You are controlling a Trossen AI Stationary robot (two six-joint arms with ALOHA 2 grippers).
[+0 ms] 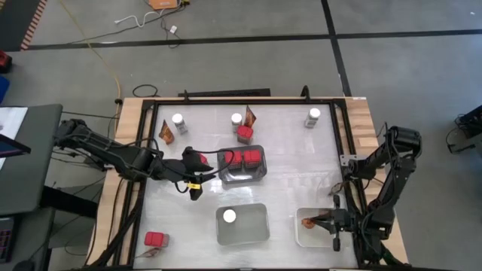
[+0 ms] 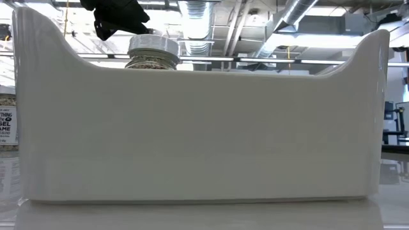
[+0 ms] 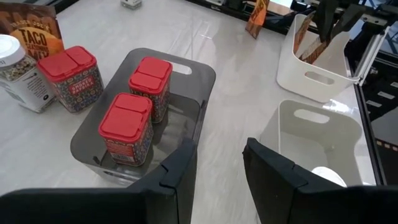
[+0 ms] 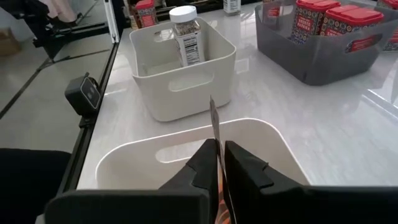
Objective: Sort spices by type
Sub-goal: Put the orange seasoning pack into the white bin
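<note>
The left gripper (image 1: 197,183) hovers just beside the grey tray (image 1: 242,178) at the table's middle, its fingers (image 3: 180,168) parted and holding nothing. Two red boxy spice containers (image 3: 127,127) stand upright inside that tray. A third red container (image 3: 70,76) stands outside it, just beside a white-lidded jar (image 3: 15,71) and an orange-brown taco seasoning packet (image 3: 34,28).

The right gripper (image 4: 219,163) sits over the white tray (image 1: 316,227) at the table's front right corner. A flat packet (image 4: 214,132) stands on edge between its fingers (image 4: 202,163), which sit close on either side of it; whether they pinch it tight cannot be told.

The middle white tray (image 1: 242,233), at the front, straight in front of the grey tray, holds one clear jar (image 4: 186,34) with a round white lid, standing upright.

On the open table: a jar (image 1: 178,120) beside a packet (image 1: 166,131) at the back left, a jar (image 1: 312,117) at the back right, and one red container (image 1: 156,240) at the front left corner
</note>
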